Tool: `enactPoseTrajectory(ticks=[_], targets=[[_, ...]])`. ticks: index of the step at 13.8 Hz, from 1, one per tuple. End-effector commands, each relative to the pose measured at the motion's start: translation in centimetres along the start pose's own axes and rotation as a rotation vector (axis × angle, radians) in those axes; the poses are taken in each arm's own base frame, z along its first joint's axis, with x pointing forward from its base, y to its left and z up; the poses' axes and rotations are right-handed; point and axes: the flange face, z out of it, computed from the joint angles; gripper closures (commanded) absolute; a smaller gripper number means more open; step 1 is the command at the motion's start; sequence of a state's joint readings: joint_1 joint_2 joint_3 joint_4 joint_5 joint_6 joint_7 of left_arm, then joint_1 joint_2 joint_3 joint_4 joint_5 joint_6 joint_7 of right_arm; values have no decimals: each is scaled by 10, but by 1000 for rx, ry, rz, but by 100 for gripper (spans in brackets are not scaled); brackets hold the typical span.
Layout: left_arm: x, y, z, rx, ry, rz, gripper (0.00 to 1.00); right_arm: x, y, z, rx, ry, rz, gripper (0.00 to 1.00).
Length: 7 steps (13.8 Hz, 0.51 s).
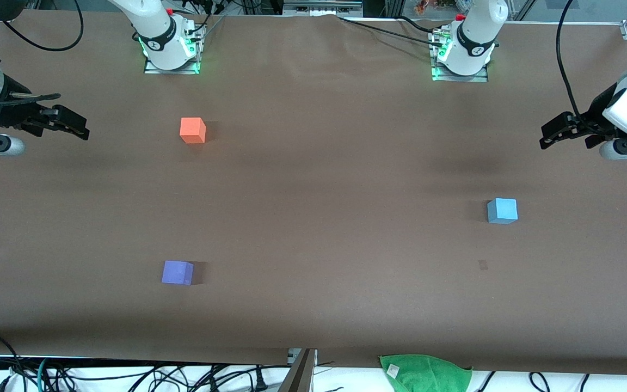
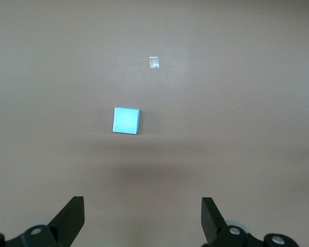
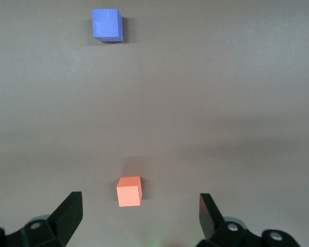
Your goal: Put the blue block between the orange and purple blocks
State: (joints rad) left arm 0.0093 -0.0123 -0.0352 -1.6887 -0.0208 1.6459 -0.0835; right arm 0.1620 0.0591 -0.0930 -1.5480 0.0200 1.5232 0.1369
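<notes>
The blue block point(image 1: 502, 210) sits on the brown table toward the left arm's end; it also shows in the left wrist view point(image 2: 126, 120). The orange block point(image 1: 192, 130) and the purple block point(image 1: 177, 273) sit apart toward the right arm's end, the purple one nearer the front camera. Both show in the right wrist view, orange point(image 3: 129, 191) and purple point(image 3: 107, 24). My left gripper point(image 1: 546, 137) hangs open and empty over the table's left-arm end, its own view point(image 2: 143, 216) showing bare table between the jaws. My right gripper point(image 1: 80, 129) hangs open and empty over the right-arm end point(image 3: 139, 216).
A small tape mark point(image 1: 483, 264) lies on the table nearer the front camera than the blue block, seen too in the left wrist view point(image 2: 154, 62). A green cloth point(image 1: 425, 370) lies off the table's front edge. Cables run along the table's edges.
</notes>
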Motion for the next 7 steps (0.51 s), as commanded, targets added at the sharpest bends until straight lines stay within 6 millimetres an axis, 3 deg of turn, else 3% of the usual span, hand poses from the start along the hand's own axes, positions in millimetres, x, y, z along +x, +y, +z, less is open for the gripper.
enactPoseTrajectory(ticks=[1,7], targets=[[1,2,-7,-14,-8,8,0,-1,3,-4,-10,2,-11,0],[-2,9,-3,-11,-44,24,0,-1,4,-3,-10,1,-9,0]])
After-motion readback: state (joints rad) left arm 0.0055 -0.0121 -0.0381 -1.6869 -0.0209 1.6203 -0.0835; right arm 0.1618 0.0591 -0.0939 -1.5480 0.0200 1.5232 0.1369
